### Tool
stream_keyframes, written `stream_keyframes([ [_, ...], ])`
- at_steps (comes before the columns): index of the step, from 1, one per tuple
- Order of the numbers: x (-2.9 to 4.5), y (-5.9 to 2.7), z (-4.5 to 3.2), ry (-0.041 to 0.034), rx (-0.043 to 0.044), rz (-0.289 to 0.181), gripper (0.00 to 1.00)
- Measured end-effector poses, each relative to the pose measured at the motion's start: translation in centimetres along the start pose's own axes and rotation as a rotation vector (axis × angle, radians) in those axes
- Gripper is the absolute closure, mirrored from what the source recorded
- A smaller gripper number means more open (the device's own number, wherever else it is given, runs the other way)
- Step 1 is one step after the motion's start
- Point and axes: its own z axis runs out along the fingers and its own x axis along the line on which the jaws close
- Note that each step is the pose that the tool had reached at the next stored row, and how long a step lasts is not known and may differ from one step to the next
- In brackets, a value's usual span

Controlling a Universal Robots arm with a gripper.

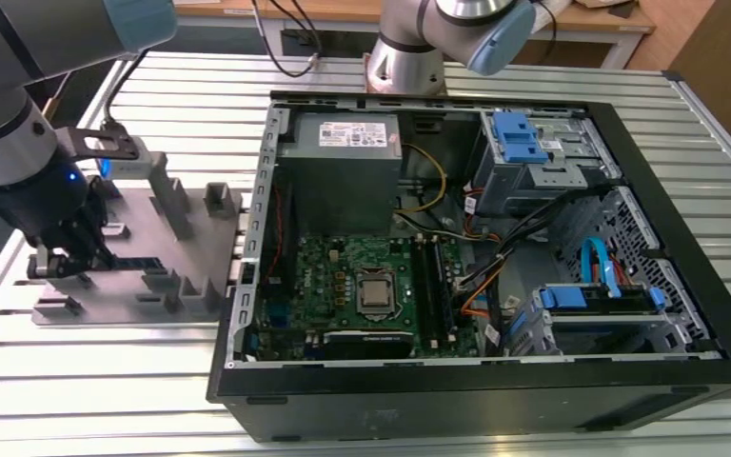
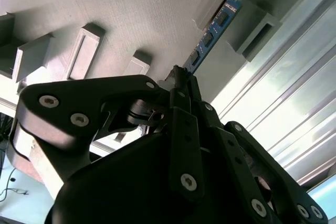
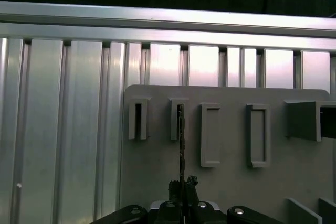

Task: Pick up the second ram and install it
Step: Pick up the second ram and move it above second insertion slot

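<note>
The exterior view looks down at an angle on the open computer case (image 1: 467,405), with the grey fixture plate (image 1: 137,309) at the exterior view's left. Both wrist views ride just behind my gripper (image 3: 182,186), close above that plate.

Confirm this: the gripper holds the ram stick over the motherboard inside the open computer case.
Wrong place. The gripper holds the second ram at the grey fixture plate on the exterior view's left, outside the open computer case, not over the motherboard. The exterior view shows this.
</note>
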Motion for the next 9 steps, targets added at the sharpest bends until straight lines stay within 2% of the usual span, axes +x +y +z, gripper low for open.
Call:
stream_keyframes([
  [9,-0.02,0.01,-0.35,0.0001,-0.0001,0.0,0.86],
])
